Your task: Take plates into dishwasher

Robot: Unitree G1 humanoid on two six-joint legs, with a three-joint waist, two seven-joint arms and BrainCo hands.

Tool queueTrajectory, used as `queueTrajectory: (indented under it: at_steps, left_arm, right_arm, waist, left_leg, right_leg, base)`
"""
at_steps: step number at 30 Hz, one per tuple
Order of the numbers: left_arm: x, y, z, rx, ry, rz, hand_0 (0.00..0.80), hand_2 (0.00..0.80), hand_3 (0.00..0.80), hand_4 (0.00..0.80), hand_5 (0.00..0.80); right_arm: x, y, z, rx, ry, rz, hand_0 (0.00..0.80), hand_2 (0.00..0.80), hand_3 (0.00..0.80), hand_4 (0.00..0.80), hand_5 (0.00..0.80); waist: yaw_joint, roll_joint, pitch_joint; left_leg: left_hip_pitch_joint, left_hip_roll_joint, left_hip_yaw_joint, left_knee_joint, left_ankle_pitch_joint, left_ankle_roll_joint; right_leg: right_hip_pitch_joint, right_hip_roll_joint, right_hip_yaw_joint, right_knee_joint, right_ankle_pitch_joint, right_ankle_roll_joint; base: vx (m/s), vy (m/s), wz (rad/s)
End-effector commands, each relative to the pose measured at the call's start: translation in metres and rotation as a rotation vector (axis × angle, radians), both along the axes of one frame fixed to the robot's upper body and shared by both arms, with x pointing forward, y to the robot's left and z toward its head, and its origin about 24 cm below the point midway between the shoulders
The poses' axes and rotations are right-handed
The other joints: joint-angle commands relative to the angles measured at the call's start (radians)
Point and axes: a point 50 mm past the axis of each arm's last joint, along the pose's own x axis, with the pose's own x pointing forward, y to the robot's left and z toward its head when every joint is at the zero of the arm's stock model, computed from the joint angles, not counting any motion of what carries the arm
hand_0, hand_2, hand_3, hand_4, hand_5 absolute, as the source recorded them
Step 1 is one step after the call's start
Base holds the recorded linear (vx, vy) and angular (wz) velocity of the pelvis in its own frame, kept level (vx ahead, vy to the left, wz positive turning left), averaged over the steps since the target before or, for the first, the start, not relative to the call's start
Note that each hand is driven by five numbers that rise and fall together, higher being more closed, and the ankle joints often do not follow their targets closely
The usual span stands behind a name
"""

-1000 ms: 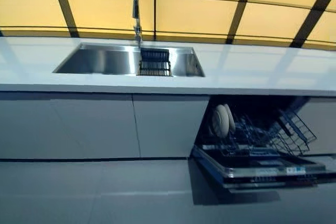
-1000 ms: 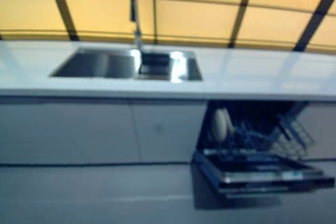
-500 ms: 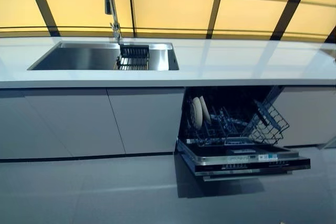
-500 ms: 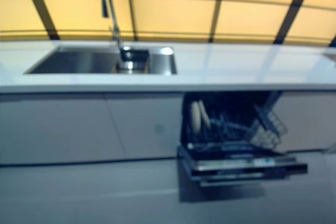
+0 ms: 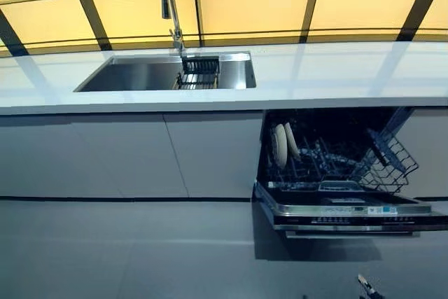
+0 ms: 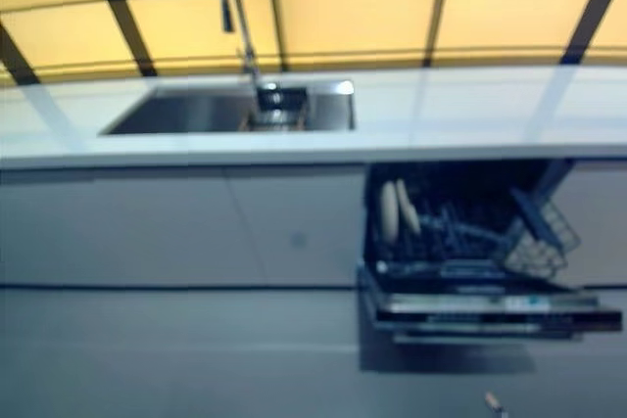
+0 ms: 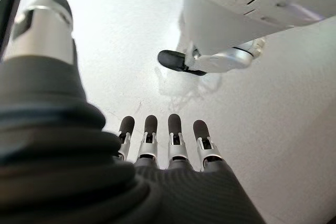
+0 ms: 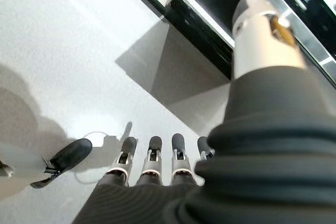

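From the head views I see two plates (image 5: 283,144) standing upright at the left end of the open dishwasher (image 5: 343,201) rack. My wrist views show each robot hand: left robot hand (image 7: 157,150) and right robot hand (image 8: 152,163), both spread and empty above the floor (image 8: 68,51).

A kitchen: a steel sink (image 5: 140,75) with tap (image 5: 168,1) in a white counter (image 5: 336,68) above an open dishwasher (image 5: 336,173).

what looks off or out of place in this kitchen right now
Nothing stands out. The dishwasher is open with its door down, two plates upright at the left of its rack. The counter shows no spill. The left hand and right hand hang open, holding nothing.
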Motion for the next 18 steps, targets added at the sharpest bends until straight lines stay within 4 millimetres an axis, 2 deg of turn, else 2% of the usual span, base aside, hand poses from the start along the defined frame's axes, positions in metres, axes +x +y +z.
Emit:
queueTrajectory:
  at_steps: [1, 5, 9, 17, 18]
  left_arm:
    - [0.019, 0.021, 0.010, 0.062, -0.067, 0.008, 0.000, 0.000, 0.000, 0.000, 0.000]
    - [0.007, 0.023, 0.008, 0.069, -0.049, 0.008, 0.000, 0.000, 0.000, 0.000, 0.000]
    - [0.002, 0.020, 0.006, 0.052, -0.050, -0.005, 0.000, 0.000, 0.000, 0.000, 0.000]
    - [0.018, -0.008, 0.001, -0.049, -0.128, -0.049, 0.000, 0.000, 0.000, 0.000, 0.000]
    - [0.019, -0.016, -0.001, -0.072, -0.139, -0.051, 0.000, 0.000, 0.000, 0.000, 0.000]
  right_arm:
    - [0.023, 0.003, 0.006, 0.022, -0.110, -0.083, 0.000, 0.000, 0.000, 0.000, 0.000]
    - [0.028, 0.004, 0.007, 0.050, -0.164, -0.134, 0.000, 0.000, 0.000, 0.000, 0.000]
    - [0.038, 0.000, 0.014, 0.081, -0.250, -0.191, 0.000, 0.000, 0.000, 0.000, 0.000]
    - [0.079, -0.018, 0.049, 0.139, -0.513, -0.350, 0.000, 0.000, 0.000, 0.000, 0.000]
    - [0.087, -0.023, 0.057, 0.135, -0.557, -0.381, 0.000, 0.000, 0.000, 0.000, 0.000]
  waist:
    - [0.024, -0.038, 0.051]
    - [0.032, -0.018, 0.048]
    - [0.032, 0.006, 0.058]
    - [0.016, 0.097, 0.107]
    - [0.013, 0.118, 0.116]
  left_leg:
    - [0.018, -0.055, -0.012, -0.025, -0.016, 0.050]
    - [0.024, -0.076, -0.033, -0.028, -0.029, 0.058]
    - [0.020, -0.085, -0.024, -0.027, -0.028, 0.057]
    - [-0.019, -0.123, -0.005, -0.004, -0.015, 0.055]
    - [-0.027, -0.133, 0.000, 0.009, -0.018, 0.055]
  right_leg:
    - [-0.055, -0.010, -0.015, 0.058, 0.031, -0.018]
    - [-0.054, -0.010, -0.016, 0.063, 0.019, -0.027]
    - [-0.057, -0.015, -0.025, 0.071, 0.007, -0.037]
    - [-0.096, -0.046, -0.025, 0.107, -0.013, -0.053]
    - [-0.104, -0.055, -0.022, 0.115, -0.016, -0.055]
  base:
    - [-0.057, -0.042, 0.02]
    - [-0.021, -0.010, 0.03]
    - [-0.037, 0.036, 0.01]
    - [-0.086, 0.122, 0.04]
    - [-0.048, 0.152, 0.03]
